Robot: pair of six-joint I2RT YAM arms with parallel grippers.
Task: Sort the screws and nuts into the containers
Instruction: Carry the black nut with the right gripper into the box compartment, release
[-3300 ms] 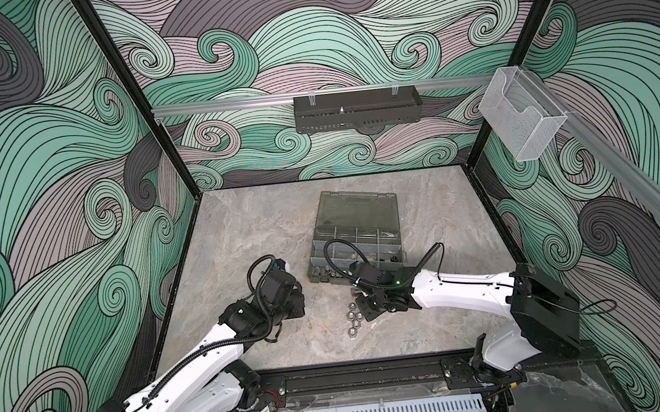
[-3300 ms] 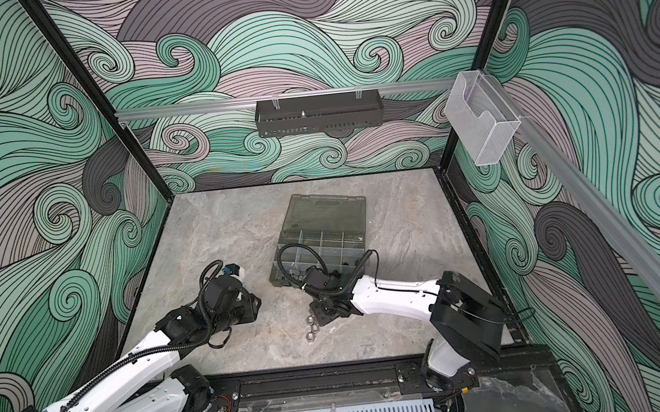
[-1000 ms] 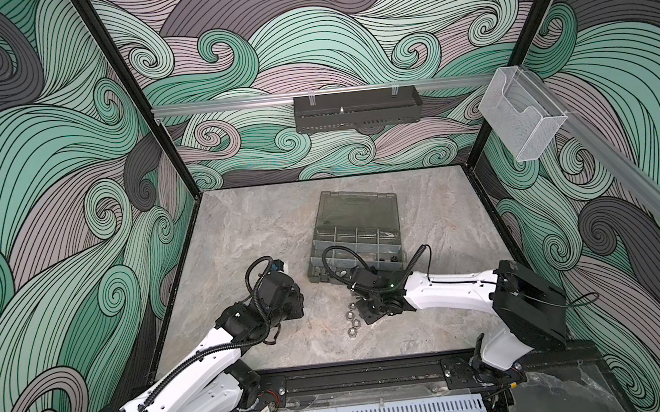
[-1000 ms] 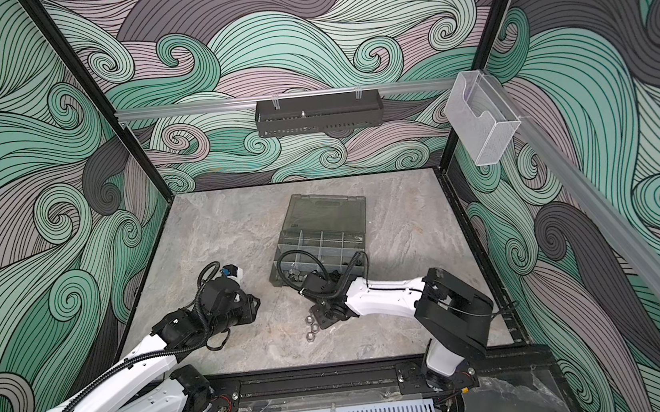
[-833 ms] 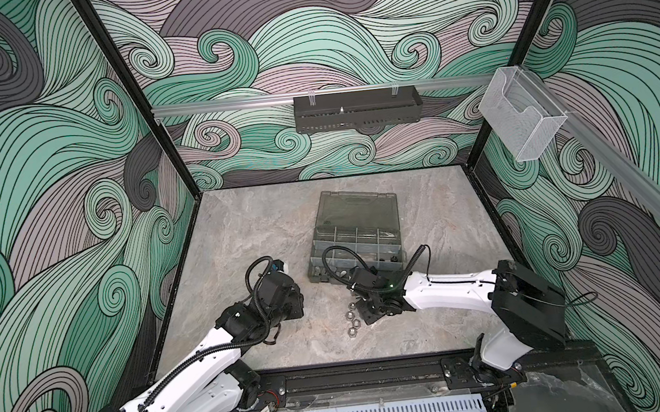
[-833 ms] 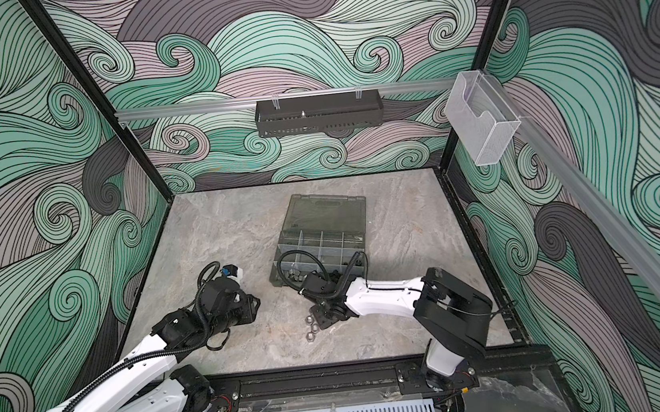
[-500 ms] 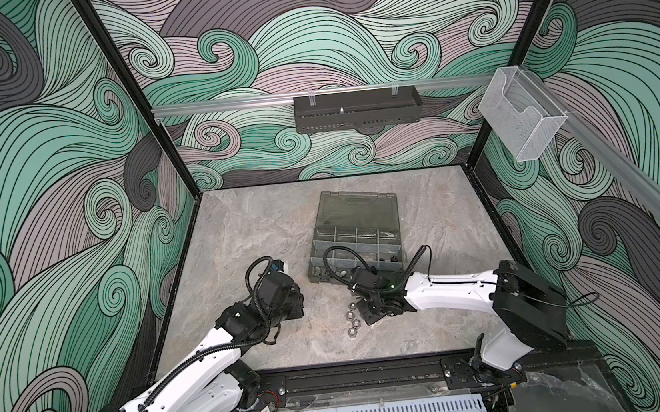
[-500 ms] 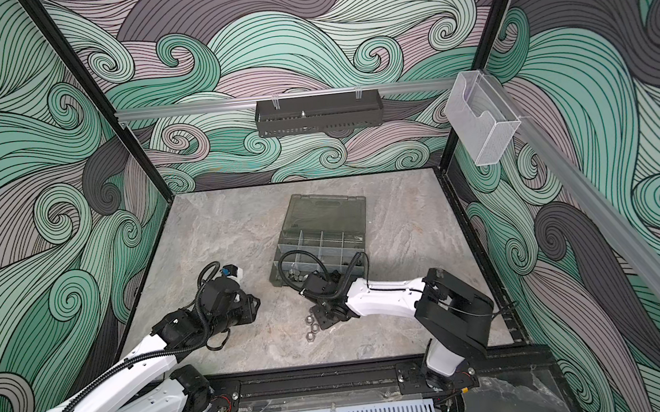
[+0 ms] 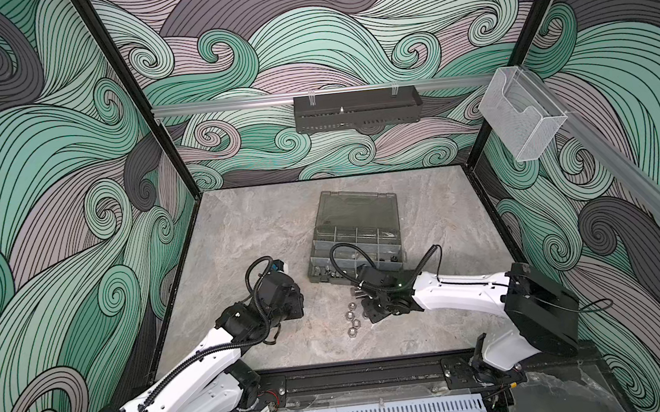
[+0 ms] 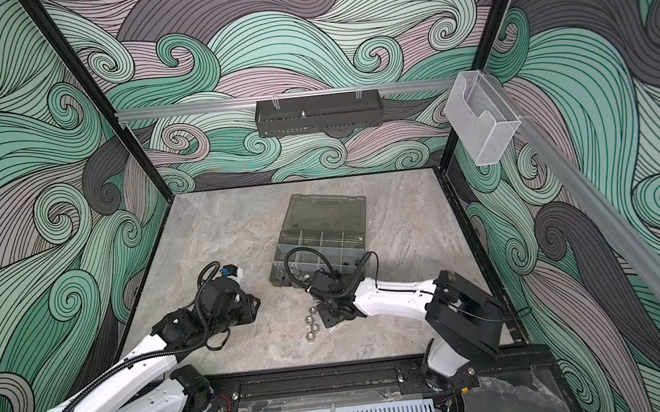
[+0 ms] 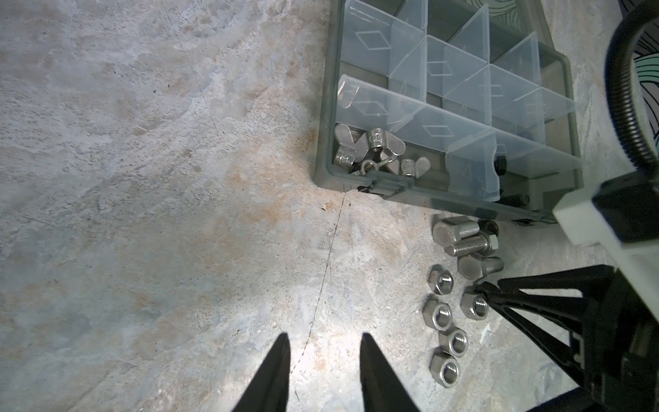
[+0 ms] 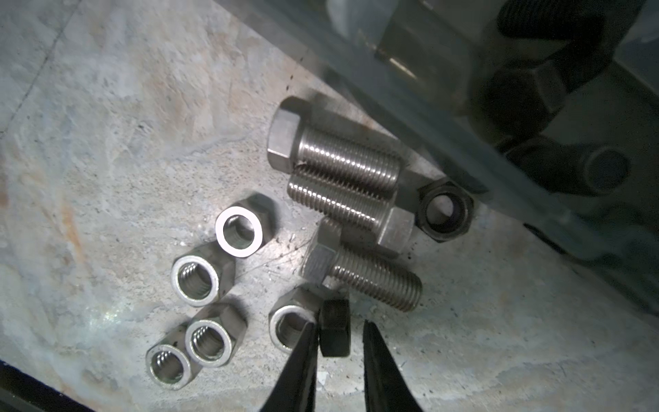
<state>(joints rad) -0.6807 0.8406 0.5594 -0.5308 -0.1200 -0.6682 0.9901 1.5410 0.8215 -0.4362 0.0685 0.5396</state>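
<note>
Right end effector [image 12: 338,323] straddles a black nut [image 12: 334,337], silver nut [image 12: 285,310] just beside.

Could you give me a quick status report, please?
Left end effector open, empty. Right end effector slightly open astride black nut, standing on edge. Silver nut crowds one finger; three bolts close beside.

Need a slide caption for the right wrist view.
Right hand straddles a black nut on edge, beside five silver nuts and three silver screws.
</note>
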